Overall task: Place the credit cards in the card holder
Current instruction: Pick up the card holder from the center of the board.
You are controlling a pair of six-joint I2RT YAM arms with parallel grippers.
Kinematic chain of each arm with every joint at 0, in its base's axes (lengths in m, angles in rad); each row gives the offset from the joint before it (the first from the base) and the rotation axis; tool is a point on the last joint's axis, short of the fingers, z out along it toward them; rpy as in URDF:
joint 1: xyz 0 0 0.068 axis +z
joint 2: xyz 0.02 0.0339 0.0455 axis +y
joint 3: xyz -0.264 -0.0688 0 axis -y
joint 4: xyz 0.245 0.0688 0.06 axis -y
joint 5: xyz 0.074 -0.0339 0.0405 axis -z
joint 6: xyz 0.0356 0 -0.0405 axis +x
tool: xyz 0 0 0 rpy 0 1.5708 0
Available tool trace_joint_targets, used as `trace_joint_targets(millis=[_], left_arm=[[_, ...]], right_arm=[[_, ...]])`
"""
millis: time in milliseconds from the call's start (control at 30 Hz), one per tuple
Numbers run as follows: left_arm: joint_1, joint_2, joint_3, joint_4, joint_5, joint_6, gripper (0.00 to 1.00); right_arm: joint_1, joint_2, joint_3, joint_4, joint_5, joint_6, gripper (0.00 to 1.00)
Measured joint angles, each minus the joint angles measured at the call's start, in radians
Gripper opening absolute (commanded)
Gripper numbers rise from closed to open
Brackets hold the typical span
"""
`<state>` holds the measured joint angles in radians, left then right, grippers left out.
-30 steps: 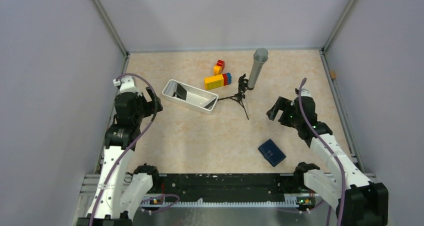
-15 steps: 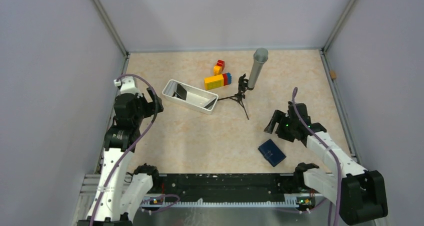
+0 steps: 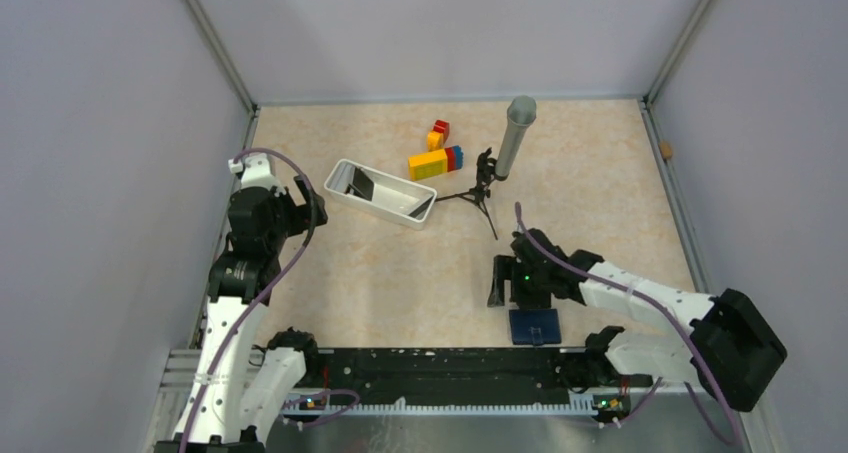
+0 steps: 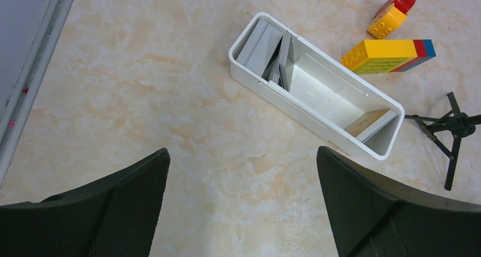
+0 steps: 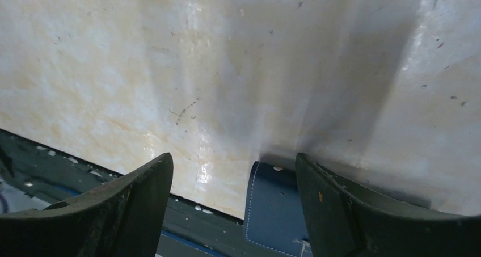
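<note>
The card holder, a shut navy-blue wallet, lies at the table's near edge, partly over the black rail. In the right wrist view it shows by the right finger. My right gripper is open and empty, low over the table just behind the wallet; its jaws stand wide apart. The credit cards stand in the white tray, with one more at its right end. They show grey in the left wrist view. My left gripper is open and empty, left of the tray.
A grey microphone on a small black tripod stands right of the tray. Coloured toy bricks lie behind it. The black rail runs along the near edge. Grey walls close in both sides.
My right arm swung down and left from the right side to the near edge. The wallet slid nearer the rail and turned square to it. The left arm has not moved.
</note>
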<state>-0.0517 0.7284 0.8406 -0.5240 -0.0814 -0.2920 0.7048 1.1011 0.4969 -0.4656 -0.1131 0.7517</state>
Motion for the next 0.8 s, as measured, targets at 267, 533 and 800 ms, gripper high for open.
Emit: trace_joint_targets(millis=[267,533,800], left_arm=[[0.0,0.0,0.0,0.0,0.007,0.001,0.99],[-0.001,-0.006,-0.002,0.0,0.015,0.003,0.99],[-0.001,-0.006,-0.004,0.0,0.015,0.003,0.99]], right_arm=[[0.203,0.105,0.179,-0.244,0.266,0.1,0.85],[0.273,0.051,0.177,-0.465,0.361,0.222,0.85],[0.386,0.136,0.188,-0.526,0.398,0.295,0.83]])
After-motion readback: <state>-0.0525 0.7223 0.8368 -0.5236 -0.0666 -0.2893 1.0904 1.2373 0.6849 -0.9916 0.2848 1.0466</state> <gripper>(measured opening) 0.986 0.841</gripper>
